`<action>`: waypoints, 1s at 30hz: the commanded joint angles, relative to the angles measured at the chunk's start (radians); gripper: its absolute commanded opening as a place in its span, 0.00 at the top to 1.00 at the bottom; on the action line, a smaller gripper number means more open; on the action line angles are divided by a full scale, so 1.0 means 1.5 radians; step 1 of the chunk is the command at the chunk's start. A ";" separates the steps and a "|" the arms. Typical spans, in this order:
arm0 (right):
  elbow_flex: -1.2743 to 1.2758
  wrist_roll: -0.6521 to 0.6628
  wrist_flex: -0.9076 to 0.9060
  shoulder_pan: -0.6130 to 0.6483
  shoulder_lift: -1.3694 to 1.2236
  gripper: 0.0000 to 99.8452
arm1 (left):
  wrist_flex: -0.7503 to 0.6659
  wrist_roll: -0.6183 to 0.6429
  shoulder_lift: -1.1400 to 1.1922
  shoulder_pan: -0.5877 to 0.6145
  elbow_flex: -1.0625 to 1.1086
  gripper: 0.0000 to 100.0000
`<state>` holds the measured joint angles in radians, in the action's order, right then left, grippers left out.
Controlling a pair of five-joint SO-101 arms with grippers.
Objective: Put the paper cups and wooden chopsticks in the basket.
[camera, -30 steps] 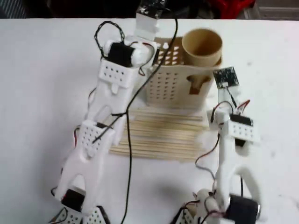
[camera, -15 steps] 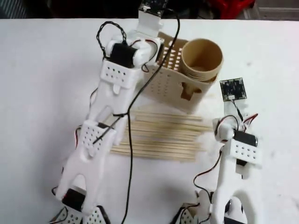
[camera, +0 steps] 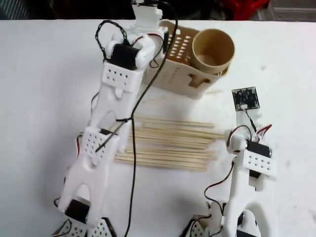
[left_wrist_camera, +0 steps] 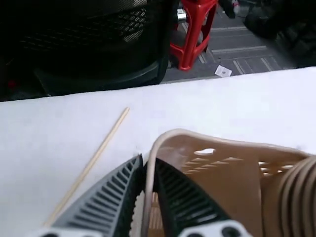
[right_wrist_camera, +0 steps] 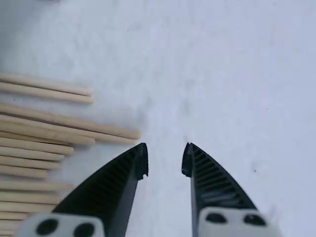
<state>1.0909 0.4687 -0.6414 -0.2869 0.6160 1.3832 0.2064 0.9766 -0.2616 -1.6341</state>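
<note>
A tan perforated basket (camera: 175, 74) stands askew at the far middle of the table, with stacked paper cups (camera: 213, 49) in its right end. My left gripper (left_wrist_camera: 148, 162) is shut on the basket's thin rim (left_wrist_camera: 197, 143), and the cups' ribbed side (left_wrist_camera: 296, 197) is close by. Many wooden chopsticks (camera: 170, 143) lie in a flat row on the table between the arms. My right gripper (right_wrist_camera: 164, 160) hangs open low over bare table, just off the chopsticks' right ends (right_wrist_camera: 44, 143), holding nothing.
One loose chopstick (left_wrist_camera: 94, 158) lies on the table beside the basket, near the far edge. Past that edge are a dark chair and a red stool (left_wrist_camera: 192, 29). The left arm's black cable (camera: 136, 148) hangs over the chopsticks' left side.
The left gripper has pulled the basket toward the far left and turned it. The right arm drew back from the basket toward the near edge, then stayed put.
</note>
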 commanded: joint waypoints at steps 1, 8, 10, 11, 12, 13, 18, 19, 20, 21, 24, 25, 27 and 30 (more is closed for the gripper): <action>0.000 -0.006 0.003 -0.009 0.016 0.87 | -0.057 0.051 -0.065 0.026 -0.012 0.98; 0.047 -0.003 0.057 -0.009 0.021 0.87 | -0.137 0.095 -0.066 0.041 0.134 0.98; 0.050 -0.002 0.059 -0.009 0.021 0.87 | -0.149 0.095 -0.066 0.043 0.189 0.98; 0.050 -0.002 0.059 -0.009 0.021 0.87 | -0.149 0.095 -0.067 0.046 0.210 0.98; 0.050 -0.002 0.059 -0.009 0.021 0.87 | -0.146 0.095 -0.068 0.046 0.222 0.98; 0.050 -0.002 0.059 -0.008 0.021 0.87 | -0.137 0.094 -0.071 0.047 0.233 0.98; 0.050 -0.002 0.059 -0.006 0.018 0.87 | -0.019 0.068 -0.069 0.037 0.236 0.98; 0.050 -0.002 0.059 -0.006 0.017 0.87 | 0.002 0.066 -0.069 0.034 0.235 0.98; 0.049 -0.002 0.057 -0.006 0.016 0.87 | 0.021 0.066 -0.071 0.031 0.235 0.98; 0.049 -0.002 0.055 -0.006 0.016 0.87 | 0.034 0.066 -0.072 0.029 0.235 0.98; 0.050 -0.002 0.054 -0.006 0.016 0.87 | 0.061 0.066 -0.075 0.021 0.215 0.98; 0.050 -0.002 0.053 -0.006 0.016 0.87 | 0.078 0.066 -0.079 0.019 0.203 0.98; 0.050 -0.002 0.053 -0.007 0.016 0.87 | 0.109 0.066 -0.091 0.008 0.177 0.98; 0.050 -0.002 0.053 -0.006 0.016 0.87 | 0.150 0.065 -0.111 -0.007 0.158 0.98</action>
<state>1.1722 0.4687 -0.5738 -0.2885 0.6160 1.5305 0.3138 0.8784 -0.2309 -1.3518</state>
